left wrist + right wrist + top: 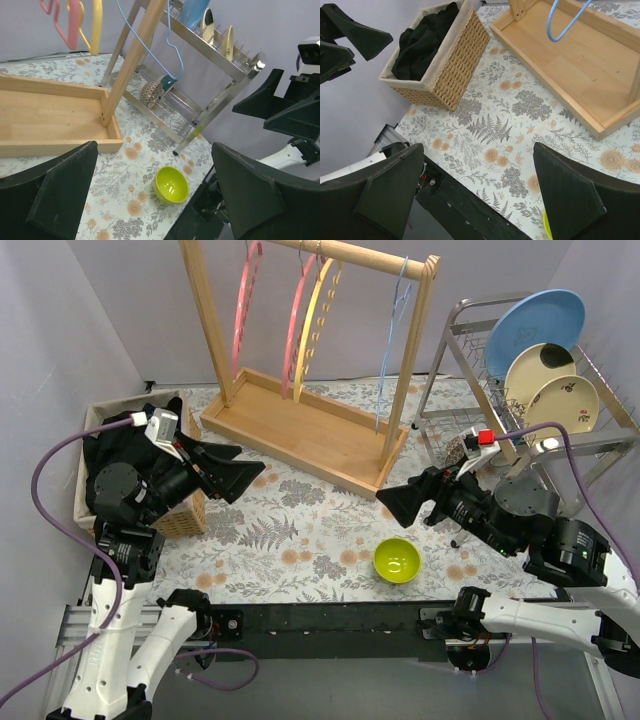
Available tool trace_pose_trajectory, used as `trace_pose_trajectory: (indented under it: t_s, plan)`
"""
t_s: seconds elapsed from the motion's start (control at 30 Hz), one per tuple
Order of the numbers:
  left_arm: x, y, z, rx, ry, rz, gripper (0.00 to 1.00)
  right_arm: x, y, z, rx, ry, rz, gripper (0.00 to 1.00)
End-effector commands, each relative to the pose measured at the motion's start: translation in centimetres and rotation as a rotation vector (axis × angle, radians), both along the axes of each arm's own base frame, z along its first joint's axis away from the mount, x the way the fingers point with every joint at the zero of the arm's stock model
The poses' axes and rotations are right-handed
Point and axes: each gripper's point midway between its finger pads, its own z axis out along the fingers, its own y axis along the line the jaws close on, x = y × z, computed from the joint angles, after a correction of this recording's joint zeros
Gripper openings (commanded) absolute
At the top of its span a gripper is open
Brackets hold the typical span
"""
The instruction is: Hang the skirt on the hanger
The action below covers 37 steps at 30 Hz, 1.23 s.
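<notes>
In the wicker basket (462, 62), the black skirt (422, 42) lies crumpled.

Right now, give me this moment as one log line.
left gripper open | right gripper open | skirt in basket | nothing grasped

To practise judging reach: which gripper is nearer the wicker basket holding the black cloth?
Left. The left gripper hovers right beside the basket; the right gripper is across the table, near the green bowl.

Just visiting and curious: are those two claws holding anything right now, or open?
Left gripper: open, holding nothing.
Right gripper: open, holding nothing.
</notes>
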Motion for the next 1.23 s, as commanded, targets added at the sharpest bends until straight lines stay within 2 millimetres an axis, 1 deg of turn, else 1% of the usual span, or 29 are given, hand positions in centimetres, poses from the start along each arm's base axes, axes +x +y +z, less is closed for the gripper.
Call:
trace_pose_trajectory:
  t_s: [0.0,0.23,0.33,0.5,0.63,0.77,1.0,1.2]
  plan:
    - [-1.7,-0.6,-0.3,-0.026,-0.006,-0.068,0.98,0.1,1.1,2.0,0.055,-0.067,0.03,0.96]
    - [-2.6,-0.6,-0.1,-0.031,-0.024,-0.075,0.98,0.4,2.7,2.7,0.058,-0.07,0.058,0.95]
    - [-2.6,-0.5,-0.2,-0.03,-0.026,-0.074,0.98,0.5,2.9,2.6,0.064,-0.068,0.057,0.94]
    - [-3.1,-0.6,0.1,-0.033,-0.034,-0.083,0.98,0.4,3.0,2.9,0.085,-0.071,0.059,0.93]
    - [-3.5,-0.5,0.9,-0.036,-0.057,-0.084,0.98,0.3,3.0,3.1,0.097,-0.069,0.063,0.92]
    - [-3.7,-0.5,1.2,-0.038,-0.062,-0.084,0.98,0.2,2.9,3.1,0.105,-0.067,0.063,0.92]
    - [-3.6,-0.4,1.3,-0.044,-0.058,-0.081,0.98,0.0,2.8,3.6,0.117,-0.073,0.07,0.91]
    - [-3.7,-0.3,1.6,-0.044,-0.066,-0.071,0.98,0.1,2.6,3.4,0.116,-0.074,0.064,0.91]
